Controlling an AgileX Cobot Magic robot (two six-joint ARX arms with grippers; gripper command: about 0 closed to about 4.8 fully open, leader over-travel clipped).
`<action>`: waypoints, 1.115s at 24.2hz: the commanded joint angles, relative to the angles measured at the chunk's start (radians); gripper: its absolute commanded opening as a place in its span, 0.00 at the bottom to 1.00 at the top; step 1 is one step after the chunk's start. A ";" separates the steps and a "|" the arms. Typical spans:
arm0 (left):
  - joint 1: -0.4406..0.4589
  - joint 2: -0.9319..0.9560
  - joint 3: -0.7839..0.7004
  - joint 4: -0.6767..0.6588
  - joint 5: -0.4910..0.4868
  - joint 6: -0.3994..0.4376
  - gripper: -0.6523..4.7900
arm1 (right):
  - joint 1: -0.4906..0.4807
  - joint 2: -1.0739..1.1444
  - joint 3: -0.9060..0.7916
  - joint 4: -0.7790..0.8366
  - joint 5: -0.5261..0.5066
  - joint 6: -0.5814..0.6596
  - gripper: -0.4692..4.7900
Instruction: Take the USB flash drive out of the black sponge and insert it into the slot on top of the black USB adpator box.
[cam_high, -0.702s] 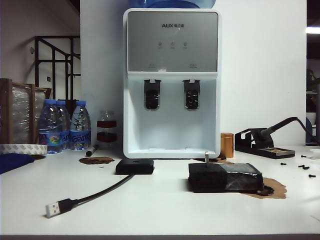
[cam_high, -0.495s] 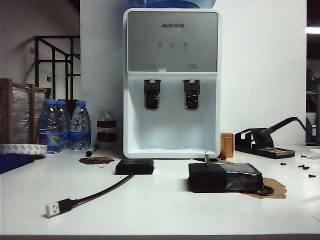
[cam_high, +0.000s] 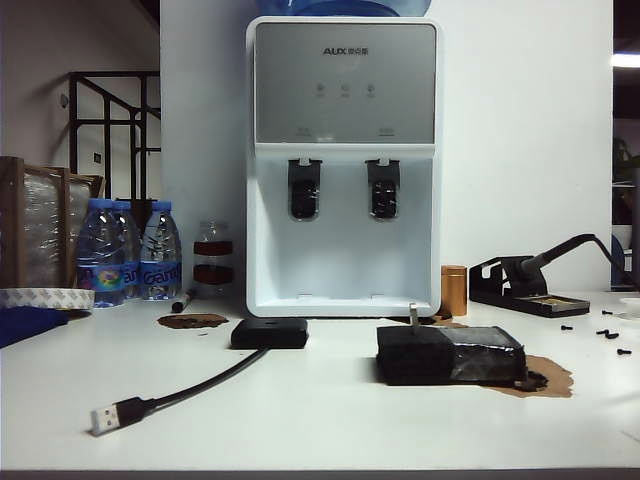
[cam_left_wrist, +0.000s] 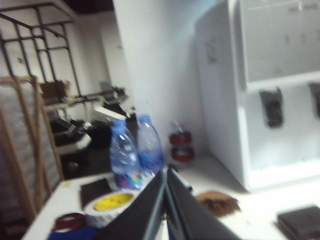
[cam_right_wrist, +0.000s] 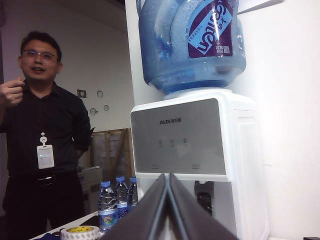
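Here, USB flash drive (cam_high: 412, 314) upright in black sponge (cam_high: 450, 354), left claw (cam_left_wrist: 166, 176) and right claw (cam_right_wrist: 168, 179) clenched, well apart.

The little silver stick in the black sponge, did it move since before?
No. The silver stick stands in the black sponge, at the same spot before the water dispenser.

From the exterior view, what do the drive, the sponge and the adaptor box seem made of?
USB flash drive: probably bare metal, a pale grey glint. Black sponge: matte foam, one end under glossy clear tape. Black USB adpator box: likely plastic, smooth matte black.
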 joint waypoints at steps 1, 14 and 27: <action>0.000 0.002 0.061 0.027 -0.039 -0.016 0.11 | 0.001 0.000 -0.004 0.016 0.001 0.006 0.09; 0.000 0.072 0.383 0.044 -0.008 -0.135 0.11 | 0.001 0.000 -0.004 0.013 0.001 0.006 0.09; 0.000 0.439 0.627 0.255 0.100 -0.238 0.11 | 0.001 0.000 0.047 0.018 0.003 0.022 0.09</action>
